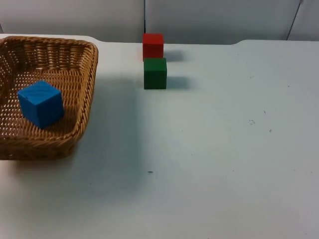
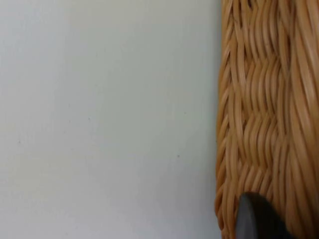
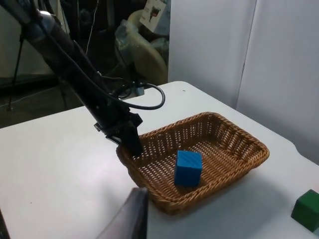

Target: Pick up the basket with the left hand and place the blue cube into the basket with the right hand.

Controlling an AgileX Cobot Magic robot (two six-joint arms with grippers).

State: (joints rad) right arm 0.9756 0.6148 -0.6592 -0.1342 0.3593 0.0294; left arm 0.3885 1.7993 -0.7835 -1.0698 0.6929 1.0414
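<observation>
A brown wicker basket (image 1: 92, 64) is at the table's left, and the blue cube (image 1: 41, 103) lies inside it on the woven floor. In the right wrist view the same basket (image 3: 249, 144) holds the blue cube (image 3: 188, 168), and my left gripper (image 3: 132, 144) is shut on its near rim at one corner. The left wrist view has the basket's wall (image 2: 259, 99) close up with a black fingertip (image 2: 251, 219) against it. I cannot tell whether the basket rests on the table or hangs just above it. My right gripper (image 3: 130, 216) is drawn back from the basket, over the table.
A red cube (image 1: 153, 46) stands at the table's far edge by the grey wall, with a green cube (image 1: 155, 73) just in front of it. The green cube (image 3: 308, 210) lies well away from the basket. White table stretches to the right.
</observation>
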